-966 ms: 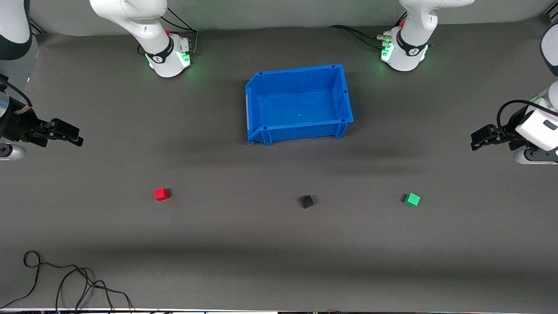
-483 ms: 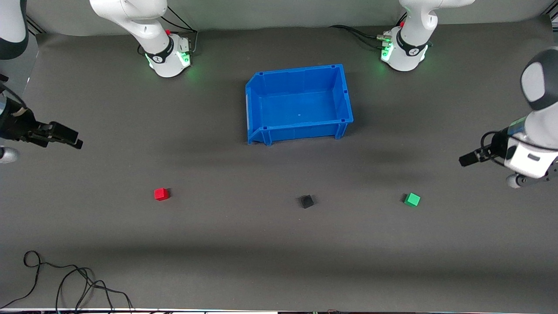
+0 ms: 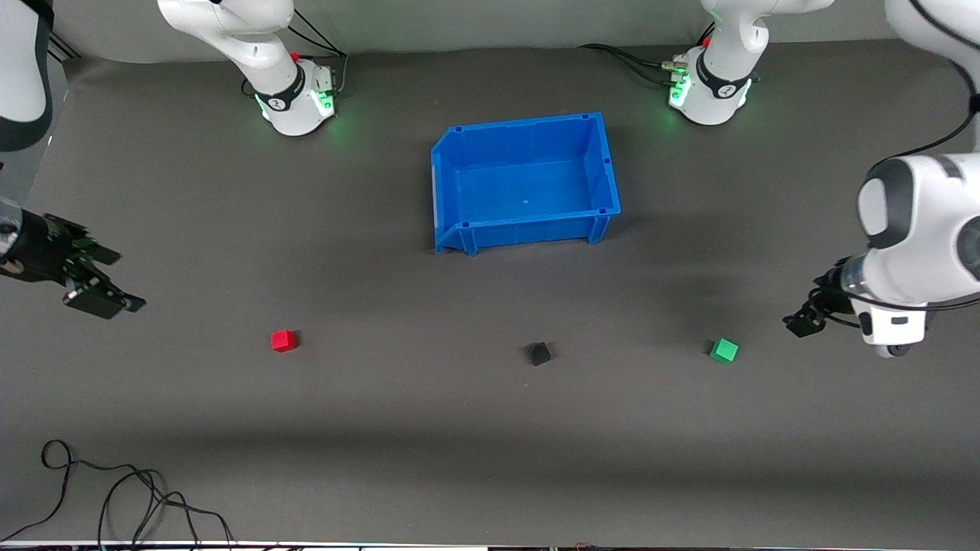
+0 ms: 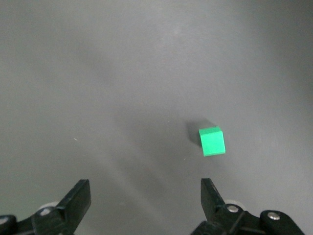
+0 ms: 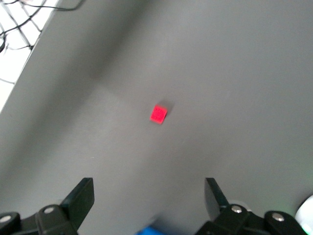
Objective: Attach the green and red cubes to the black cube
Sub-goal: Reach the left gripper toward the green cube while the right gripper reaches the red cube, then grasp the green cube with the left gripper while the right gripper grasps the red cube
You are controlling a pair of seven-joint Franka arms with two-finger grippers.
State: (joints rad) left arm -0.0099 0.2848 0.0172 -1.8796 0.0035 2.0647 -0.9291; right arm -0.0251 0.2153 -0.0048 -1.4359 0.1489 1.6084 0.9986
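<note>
Three small cubes lie in a row on the grey mat, nearer the front camera than the bin. The red cube point(image 3: 283, 340) point(image 5: 158, 114) is toward the right arm's end, the black cube point(image 3: 539, 353) sits in the middle, and the green cube point(image 3: 723, 350) point(image 4: 212, 141) is toward the left arm's end. My left gripper point(image 3: 800, 321) point(image 4: 145, 196) hangs open above the mat close beside the green cube, nothing between its fingers. My right gripper point(image 3: 99, 298) point(image 5: 148, 196) hangs open over the mat at the right arm's end, well apart from the red cube.
A blue open bin point(image 3: 447, 191) stands mid-table between the arm bases and the cubes. A loose black cable point(image 3: 115, 497) lies at the mat's front corner at the right arm's end. The left arm's white wrist point(image 3: 911, 252) looms over its end of the table.
The left gripper has swung down and toward the green cube. The right gripper has dropped and turned, moving a little toward the front camera. The cubes have not moved.
</note>
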